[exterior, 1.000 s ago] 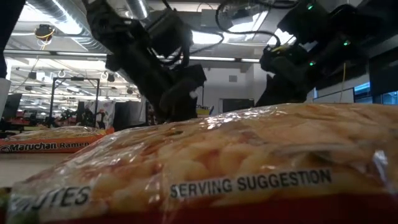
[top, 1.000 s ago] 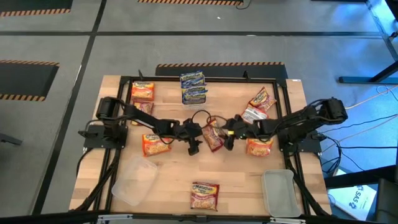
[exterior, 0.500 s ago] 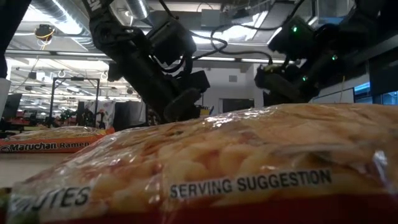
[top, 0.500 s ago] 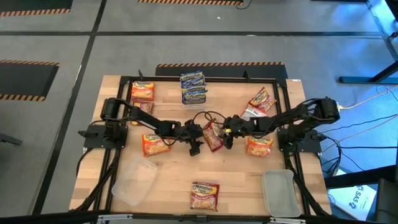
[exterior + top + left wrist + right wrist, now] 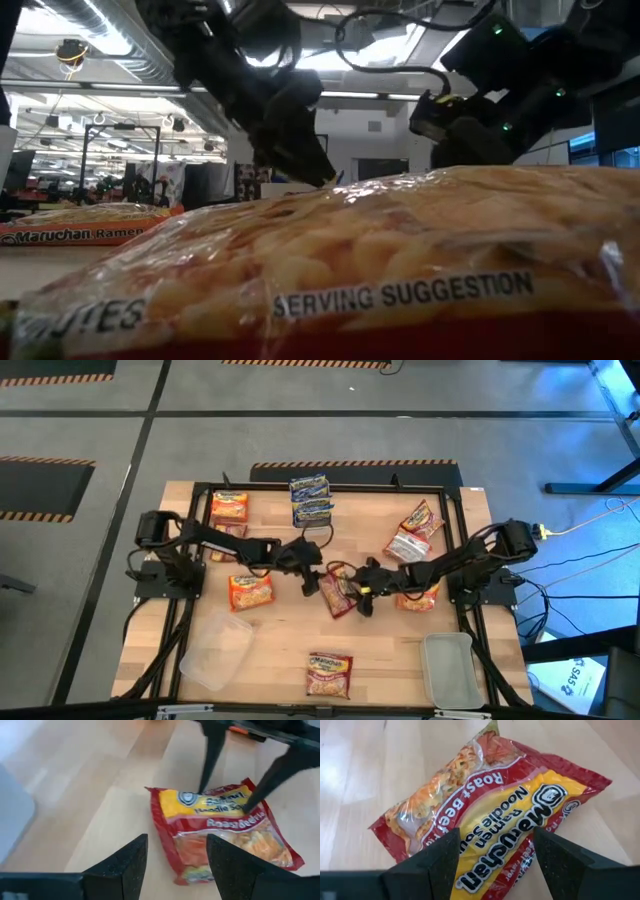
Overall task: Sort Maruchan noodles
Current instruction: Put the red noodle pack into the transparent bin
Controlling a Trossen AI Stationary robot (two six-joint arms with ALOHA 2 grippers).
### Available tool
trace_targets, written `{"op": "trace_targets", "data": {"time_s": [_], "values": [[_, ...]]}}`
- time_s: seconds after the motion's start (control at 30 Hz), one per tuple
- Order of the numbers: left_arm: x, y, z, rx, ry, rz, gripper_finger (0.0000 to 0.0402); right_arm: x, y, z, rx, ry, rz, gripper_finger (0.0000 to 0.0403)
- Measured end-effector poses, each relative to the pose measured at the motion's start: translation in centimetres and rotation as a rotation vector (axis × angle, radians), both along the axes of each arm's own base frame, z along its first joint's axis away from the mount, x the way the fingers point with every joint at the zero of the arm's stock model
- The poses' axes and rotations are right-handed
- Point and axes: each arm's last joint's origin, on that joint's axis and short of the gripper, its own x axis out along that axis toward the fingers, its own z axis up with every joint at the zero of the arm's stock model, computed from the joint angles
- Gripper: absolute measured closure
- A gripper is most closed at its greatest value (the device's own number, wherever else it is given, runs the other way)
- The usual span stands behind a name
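Red packet at table centre, between both grippers.

Table [image 5: 280,650]: red packet [image 5: 337,592] lies flat, long axis angled across the table. Right gripper [image 5: 362,598] touches its right edge, fingers spread astride it, nearer. Left gripper [image 5: 307,575] hovers just beside its left end, fingers spread, holding nothing.

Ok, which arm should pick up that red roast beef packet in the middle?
Probably the right. The right hand is open straddling the red packet, while the left hand, also open, sits just off its far edge.
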Motion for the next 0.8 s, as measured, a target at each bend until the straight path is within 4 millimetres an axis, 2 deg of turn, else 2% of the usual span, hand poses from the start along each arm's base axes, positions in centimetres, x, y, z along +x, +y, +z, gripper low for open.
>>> {"op": "trace_targets", "data": {"time_s": [0.2, 0.33, 0.47, 0.6, 0.8], "values": [[0.3, 2.0, -2.2, -0.211, 0.032, 0.068, 0.0167, -0.1, 0.7, -0.1, -0.066, -0.006, 0.017, 0.0164], [0.7, 2.6, -3.5, -0.353, 0.033, 0.1, 0.0147, 0.0, 0.8, -0.2, -0.068, -0.01, 0.022, 0.0164], [1.0, 2.8, -5.0, -0.454, 0.051, 0.164, 0.0143, 0.1, 0.8, -0.4, -0.083, -0.013, 0.035, 0.0164], [1.3, 2.8, -5.6, -0.54, 0.047, 0.157, 0.0146, 0.1, 0.8, -0.4, -0.105, -0.016, 0.043, 0.0164], [2.0, 2.2, -5.1, -0.683, -0.034, 0.021, 0.0146, 0.1, 0.7, -0.4, -0.12, -0.014, 0.049, 0.0164]]}}
